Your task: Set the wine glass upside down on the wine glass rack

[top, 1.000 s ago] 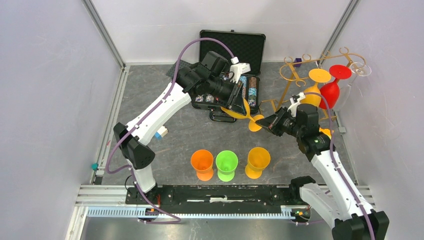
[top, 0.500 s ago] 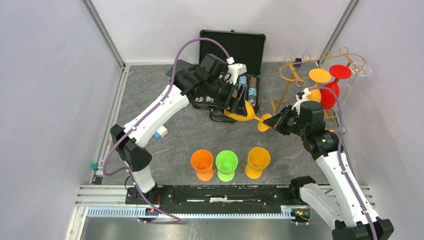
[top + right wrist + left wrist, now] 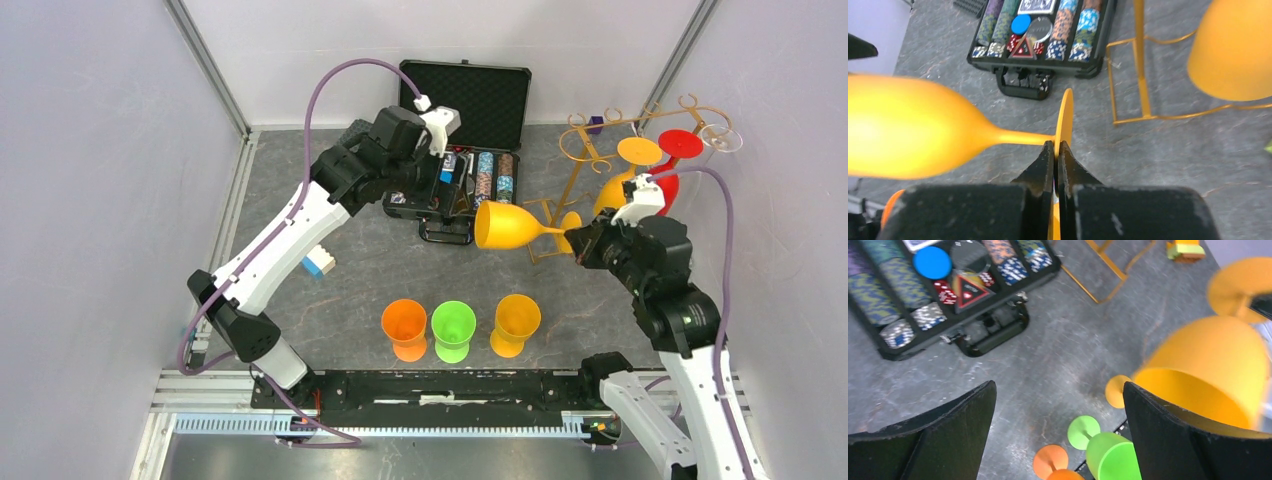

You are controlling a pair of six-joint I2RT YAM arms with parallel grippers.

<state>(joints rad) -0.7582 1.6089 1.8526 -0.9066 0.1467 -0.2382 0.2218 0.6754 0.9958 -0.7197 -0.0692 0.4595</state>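
A yellow wine glass (image 3: pixel 510 225) lies on its side in the air, bowl pointing left. My right gripper (image 3: pixel 580 243) is shut on the rim of its foot (image 3: pixel 1065 115), with the bowl (image 3: pixel 913 132) to the left of the fingers. The gold wire wine glass rack (image 3: pixel 590 150) stands just behind and right of it; its base (image 3: pixel 1143 90) is ahead in the right wrist view. My left gripper (image 3: pixel 452 190) is open over the poker chip case, apart from the glass. Between its wide-spread fingers (image 3: pixel 948 435) floor and parts of the front glasses show, and the yellow bowl (image 3: pixel 1218 370) is off to the right.
A yellow glass (image 3: pixel 612 192), a red one (image 3: pixel 665 185) and a clear one (image 3: pixel 720 138) hang upside down on the rack. Orange (image 3: pixel 405 325), green (image 3: pixel 453 325) and yellow (image 3: pixel 517 320) glasses stand near the front. The open black case (image 3: pixel 465 150) holds poker chips. A blue-white block (image 3: pixel 322 263) lies left.
My left gripper opened, let go of the glass bowl and pulled back toward the case. The right gripper carried the glass by its foot up and right, toward the rack.
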